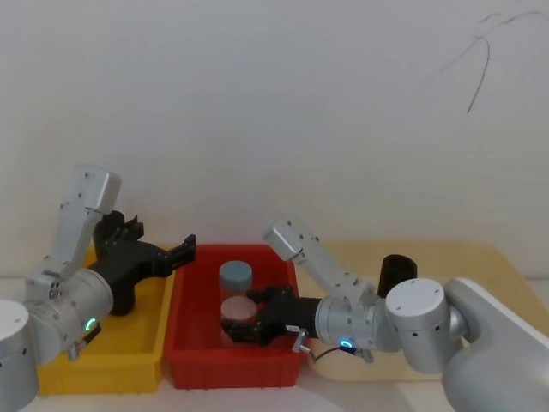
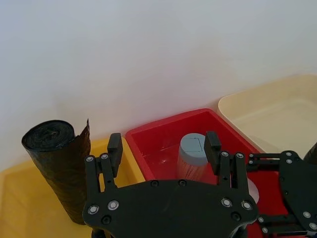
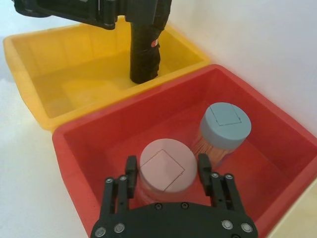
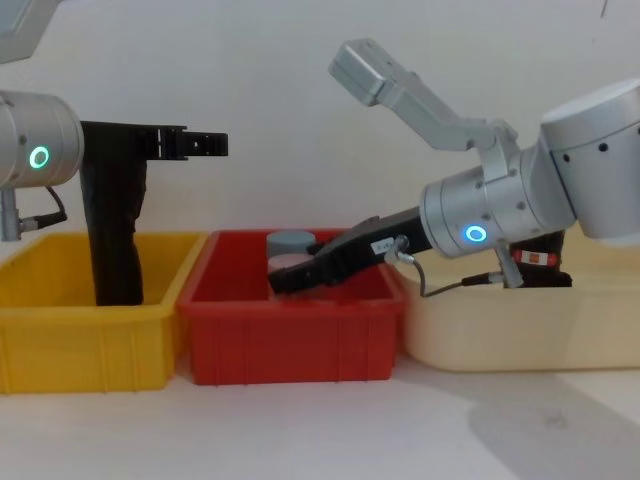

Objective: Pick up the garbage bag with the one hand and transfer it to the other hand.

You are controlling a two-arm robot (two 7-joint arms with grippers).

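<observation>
The garbage bag (image 1: 123,296), a tall black roll, stands upright in the yellow bin (image 1: 94,371). The right wrist view shows a red-and-white band on the garbage bag (image 3: 143,49). My left gripper (image 1: 163,245), on the green-ringed wrist, is open, level with the roll's top. Its fingers reach past the roll toward the red bin (image 1: 232,371), and the garbage bag (image 2: 57,158) stands beside them, not between them. My right gripper (image 3: 167,166), blue-ringed, is down in the red bin, shut on a pink-lidded jar (image 3: 166,171).
A blue-lidded jar (image 3: 225,124) stands behind the pink one in the red bin. A second black roll (image 1: 396,270) stands in the cream tray (image 4: 520,330) on the right, behind my right wrist. The three containers sit side by side against a white wall.
</observation>
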